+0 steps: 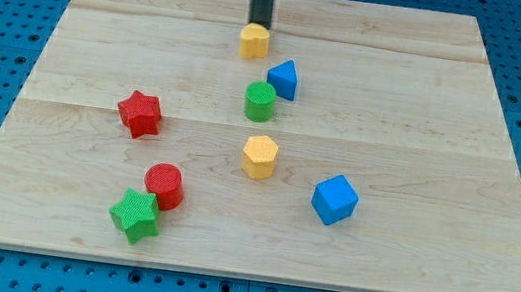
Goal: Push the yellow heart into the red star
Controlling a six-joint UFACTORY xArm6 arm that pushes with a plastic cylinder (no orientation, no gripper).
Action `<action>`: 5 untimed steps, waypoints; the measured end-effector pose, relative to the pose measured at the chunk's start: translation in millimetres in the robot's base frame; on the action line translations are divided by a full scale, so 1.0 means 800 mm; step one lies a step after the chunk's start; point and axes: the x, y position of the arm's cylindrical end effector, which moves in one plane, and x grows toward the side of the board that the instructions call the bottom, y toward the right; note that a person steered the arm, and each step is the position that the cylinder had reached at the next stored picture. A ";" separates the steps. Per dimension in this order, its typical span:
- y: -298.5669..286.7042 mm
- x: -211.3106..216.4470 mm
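Observation:
The yellow heart (pixel 254 41) lies near the view's top centre of the wooden board (pixel 105 25). My tip (pixel 258 25) stands right behind it, touching or nearly touching its top edge. The red star (pixel 139 113) lies well to the lower left of the heart, at the board's left middle.
A blue triangular block (pixel 283 78) and a green cylinder (pixel 260 101) lie just below the heart. A yellow hexagon (pixel 260 156) is at centre, a blue cube (pixel 335 199) to its right. A red cylinder (pixel 164 185) and green star (pixel 135 214) lie at lower left.

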 end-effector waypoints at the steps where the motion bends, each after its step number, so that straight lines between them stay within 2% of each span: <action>1: -0.008 0.000; 2: 0.022 -0.035; 3: 0.043 -0.014; 5: -0.017 0.062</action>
